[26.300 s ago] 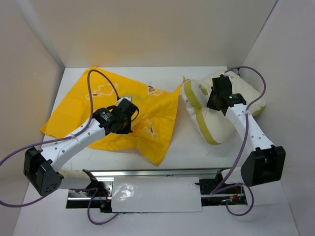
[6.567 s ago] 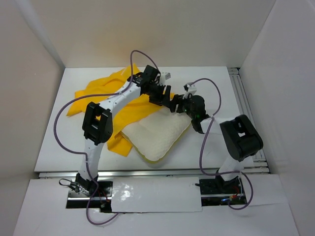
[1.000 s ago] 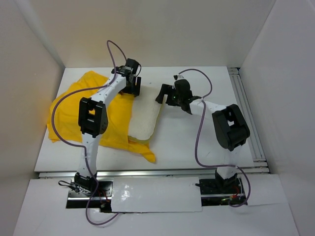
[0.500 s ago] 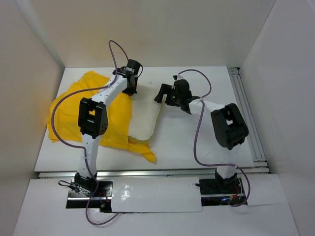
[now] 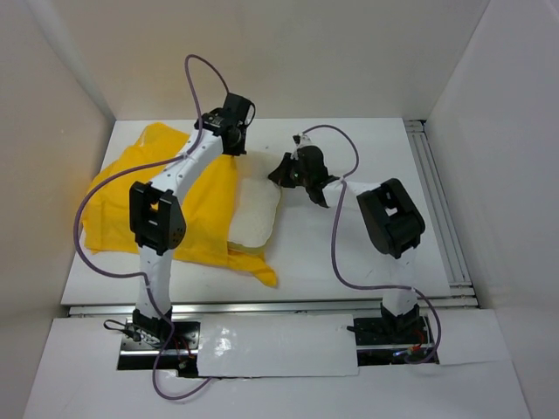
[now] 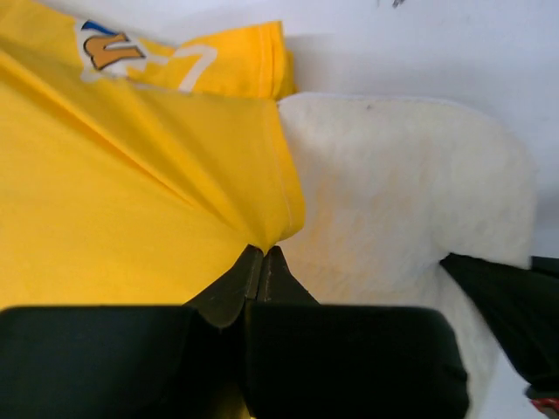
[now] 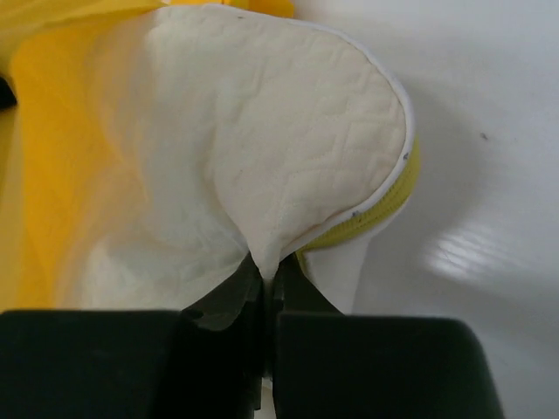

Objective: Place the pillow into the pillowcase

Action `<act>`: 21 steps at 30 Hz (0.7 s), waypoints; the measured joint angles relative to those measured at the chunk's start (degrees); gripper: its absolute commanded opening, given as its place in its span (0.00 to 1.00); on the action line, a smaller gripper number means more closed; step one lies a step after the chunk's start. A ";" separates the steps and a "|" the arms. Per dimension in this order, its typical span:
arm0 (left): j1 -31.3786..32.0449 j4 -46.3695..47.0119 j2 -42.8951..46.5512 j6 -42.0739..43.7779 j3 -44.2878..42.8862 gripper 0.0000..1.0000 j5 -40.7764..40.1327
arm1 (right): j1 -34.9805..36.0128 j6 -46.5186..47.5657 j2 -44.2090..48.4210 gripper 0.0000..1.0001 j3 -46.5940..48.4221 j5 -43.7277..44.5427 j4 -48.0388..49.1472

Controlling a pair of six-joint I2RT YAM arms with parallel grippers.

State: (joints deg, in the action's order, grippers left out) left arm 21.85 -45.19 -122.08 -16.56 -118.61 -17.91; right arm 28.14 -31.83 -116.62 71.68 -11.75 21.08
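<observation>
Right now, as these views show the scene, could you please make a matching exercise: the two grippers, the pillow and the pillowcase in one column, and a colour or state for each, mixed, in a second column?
Column one
1. left gripper
2. right gripper
3. pillow
4. pillowcase

Column two
A. bright yellow, with a cartoon print
B. shut on a fold of cream quilted fabric
C. cream-white, one side lying under yellow cloth
D. shut on a yellow hem

Pairs: 1-D, 2-B, 3-C, 4-A
</observation>
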 measured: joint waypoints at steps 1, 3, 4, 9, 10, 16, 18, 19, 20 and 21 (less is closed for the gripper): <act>0.31 0.00 0.90 0.02 -0.44 0.00 -0.20 | 0.20 0.74 0.02 0.00 -0.59 -0.22 1.81; 0.48 -0.02 2.16 0.13 -1.64 0.00 -0.26 | 0.87 3.91 0.85 0.00 -2.73 -0.59 6.03; 0.48 -0.22 2.58 0.13 -2.47 0.00 -0.11 | 1.33 5.86 1.73 0.00 -4.74 -0.70 8.85; 0.76 -2.69 4.61 0.17 -5.46 0.00 3.37 | 5.11 14.62 12.59 0.00 -19.08 -2.80 22.21; 0.96 -3.15 5.18 0.26 -5.75 0.00 4.39 | 5.95 15.45 15.28 0.00 -21.51 -3.56 25.11; 5.81 -4.09 9.99 1.46 -6.80 0.00 9.97 | 9.05 19.26 26.51 0.00 -28.55 -4.39 37.81; 8.41 -4.04 12.07 1.62 -6.93 0.00 11.08 | 9.97 20.37 28.33 0.00 -28.92 -2.99 40.24; 9.99 -4.00 13.09 1.66 -6.99 0.00 11.13 | 10.32 20.65 28.65 0.00 -28.96 -2.32 41.59; 11.47 -3.87 14.03 1.81 -6.99 0.00 10.99 | 10.54 20.79 28.68 0.00 -28.96 -1.81 42.97; 13.18 -3.80 14.99 2.14 -7.02 0.00 10.40 | 10.67 20.79 28.50 0.00 -28.96 -1.20 43.87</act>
State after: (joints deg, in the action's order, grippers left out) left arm 35.03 -48.99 -107.09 -14.41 -125.62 -7.51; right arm 38.81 -11.05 -88.12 42.72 -12.95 64.95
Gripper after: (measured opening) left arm 0.036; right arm 0.050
